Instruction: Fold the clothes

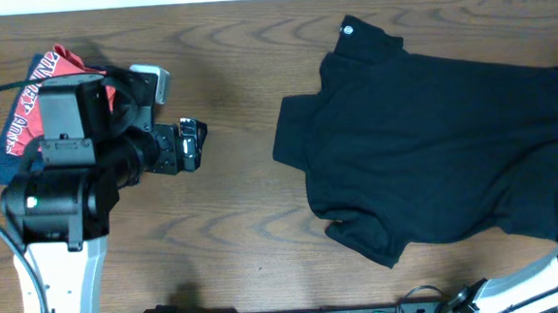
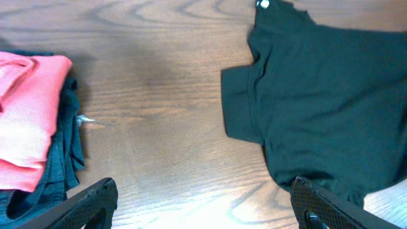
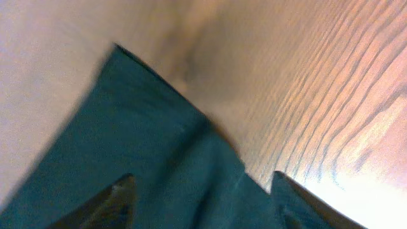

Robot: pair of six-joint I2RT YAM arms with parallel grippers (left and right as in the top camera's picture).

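Black T-shirt lies spread flat on the right half of the tabletop, reaching almost to the right edge; its round white tag sits at the garment's far left corner, near the far edge; one sleeve points left toward the middle of the tabletop; the long axis looks to run left to right, though the exact lay of the folds is hard to read.

Left gripper hovers over bare wood left of centre, aimed at the shirt but well apart from it; its two dark fingers are spread wide with nothing between them.

Right gripper is at the near right corner, directly over the shirt's cloth; its wrist view is blurred, but the fingers stand apart and no fabric appears pinched.

Right arm is therefore the nearer one; the shirt's edge lies just at its fingertips, while the left must cross open wood to reach the sleeve.

Red shirt rests on a navy garment at the far left corner.
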